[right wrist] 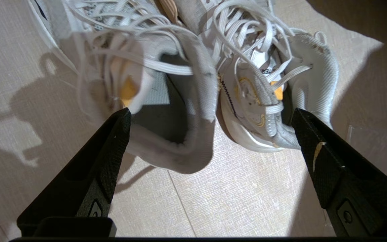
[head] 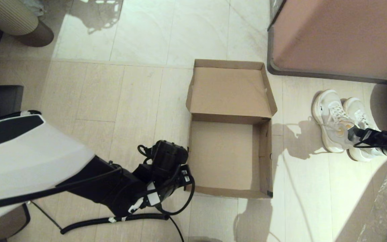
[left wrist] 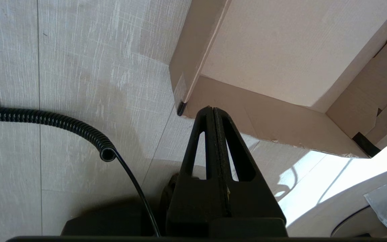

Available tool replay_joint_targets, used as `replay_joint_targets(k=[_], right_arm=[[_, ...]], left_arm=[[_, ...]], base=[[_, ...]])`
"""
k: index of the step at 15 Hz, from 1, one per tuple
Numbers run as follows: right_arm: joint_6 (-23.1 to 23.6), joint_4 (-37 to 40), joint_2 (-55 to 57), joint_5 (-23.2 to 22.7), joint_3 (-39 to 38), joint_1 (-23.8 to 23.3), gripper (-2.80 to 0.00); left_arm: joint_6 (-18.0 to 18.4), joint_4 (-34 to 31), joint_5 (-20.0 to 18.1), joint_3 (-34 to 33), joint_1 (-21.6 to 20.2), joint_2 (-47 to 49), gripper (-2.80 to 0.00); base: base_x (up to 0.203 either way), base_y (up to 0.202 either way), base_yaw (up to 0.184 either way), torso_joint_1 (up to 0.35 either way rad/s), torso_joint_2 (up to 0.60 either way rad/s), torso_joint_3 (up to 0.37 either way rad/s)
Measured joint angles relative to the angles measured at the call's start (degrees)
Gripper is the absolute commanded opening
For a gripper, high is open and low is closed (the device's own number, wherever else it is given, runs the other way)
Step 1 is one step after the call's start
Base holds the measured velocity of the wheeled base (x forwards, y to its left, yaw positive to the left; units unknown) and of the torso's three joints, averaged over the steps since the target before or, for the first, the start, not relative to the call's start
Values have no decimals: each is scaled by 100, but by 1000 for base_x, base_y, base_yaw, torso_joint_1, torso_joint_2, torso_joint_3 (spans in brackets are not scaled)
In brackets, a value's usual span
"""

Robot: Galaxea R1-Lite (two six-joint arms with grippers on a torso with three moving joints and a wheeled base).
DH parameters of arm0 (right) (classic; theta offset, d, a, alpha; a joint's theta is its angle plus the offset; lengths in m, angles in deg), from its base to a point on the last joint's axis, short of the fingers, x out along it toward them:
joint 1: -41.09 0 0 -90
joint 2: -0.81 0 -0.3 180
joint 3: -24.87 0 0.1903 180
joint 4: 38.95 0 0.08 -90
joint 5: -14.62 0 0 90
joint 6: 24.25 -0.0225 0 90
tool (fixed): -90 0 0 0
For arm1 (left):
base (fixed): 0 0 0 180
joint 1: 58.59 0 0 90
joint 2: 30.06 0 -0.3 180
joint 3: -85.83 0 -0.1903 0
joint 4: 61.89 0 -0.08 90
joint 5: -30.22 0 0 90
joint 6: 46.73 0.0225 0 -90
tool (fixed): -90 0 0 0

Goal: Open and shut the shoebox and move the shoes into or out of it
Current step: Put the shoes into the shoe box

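The right gripper (right wrist: pixel 210 117) reaches low, fingers spread wide at the heels of the white mesh sneakers (head: pixel 343 122) standing beside the cabinet (head: pixel 341 37). The left gripper (left wrist: pixel 213 111), pressed together, hangs at the near corner of the open, empty cardboard shoebox (head: pixel 230 134).

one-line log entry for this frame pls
shoebox: open, empty | shoes: on floor, right of box | right hand: open, at shoe heels | left hand: shut, by box's near-left corner
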State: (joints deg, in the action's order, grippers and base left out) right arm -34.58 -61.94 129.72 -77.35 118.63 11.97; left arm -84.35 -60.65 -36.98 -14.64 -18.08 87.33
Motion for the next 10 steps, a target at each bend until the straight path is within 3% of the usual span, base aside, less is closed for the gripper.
replay_joint_targets(k=[10], right_arm=[[39, 2, 231, 22, 139, -200, 0]], left_arm=[[-2, 2, 10, -178, 1, -134, -280]], base=[[0, 0, 0, 0, 0, 0]])
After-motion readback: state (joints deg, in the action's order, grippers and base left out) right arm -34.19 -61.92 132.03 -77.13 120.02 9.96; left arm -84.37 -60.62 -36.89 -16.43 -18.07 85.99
